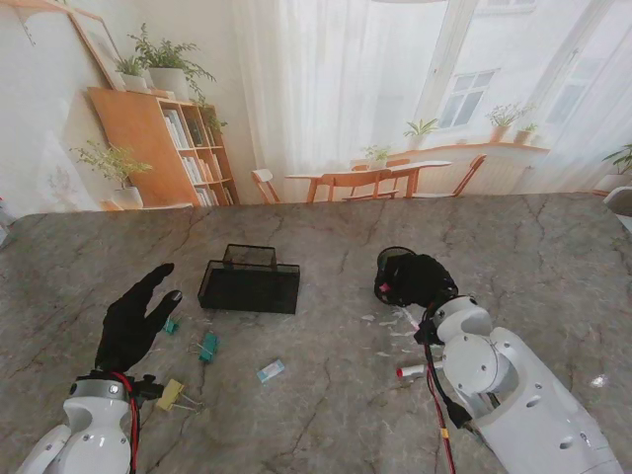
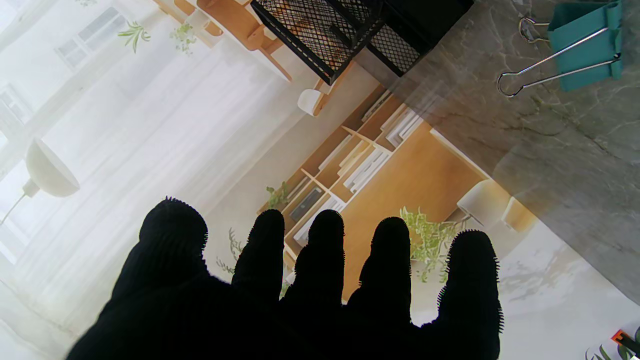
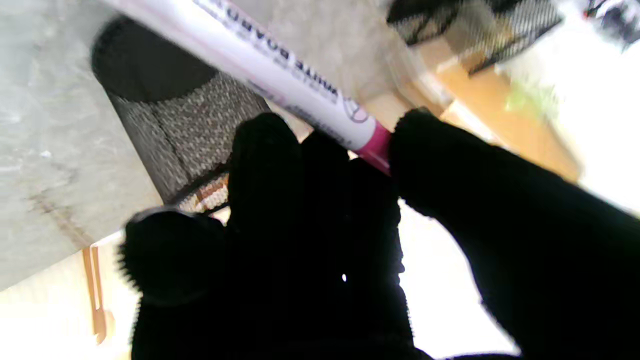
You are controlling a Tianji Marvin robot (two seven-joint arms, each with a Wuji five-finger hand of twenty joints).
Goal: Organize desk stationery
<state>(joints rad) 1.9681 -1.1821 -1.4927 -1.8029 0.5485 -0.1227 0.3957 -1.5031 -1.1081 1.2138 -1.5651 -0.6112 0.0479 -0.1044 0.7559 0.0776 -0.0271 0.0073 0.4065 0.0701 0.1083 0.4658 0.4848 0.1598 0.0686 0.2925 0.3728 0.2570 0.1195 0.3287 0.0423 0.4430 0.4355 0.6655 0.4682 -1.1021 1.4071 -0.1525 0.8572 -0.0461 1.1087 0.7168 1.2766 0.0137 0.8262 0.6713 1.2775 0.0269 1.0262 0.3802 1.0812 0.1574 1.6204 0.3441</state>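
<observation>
My right hand (image 1: 415,279) is shut on a white whiteboard marker (image 3: 280,70) with a pink end, pinched between thumb and fingers. It hovers right at the black mesh pen cup (image 3: 185,120), which the hand mostly hides in the stand view (image 1: 392,259). My left hand (image 1: 133,321) is open with fingers spread (image 2: 320,300) and holds nothing. It sits left of a black mesh tray (image 1: 250,281). A teal binder clip (image 1: 207,346) (image 2: 585,45) lies just right of the left hand.
A second small teal clip (image 1: 171,326) lies by my left fingers. A yellow binder clip (image 1: 170,395) and a small pale blue block (image 1: 270,370) lie nearer to me. Another white marker with a red cap (image 1: 410,371) rests beside my right forearm.
</observation>
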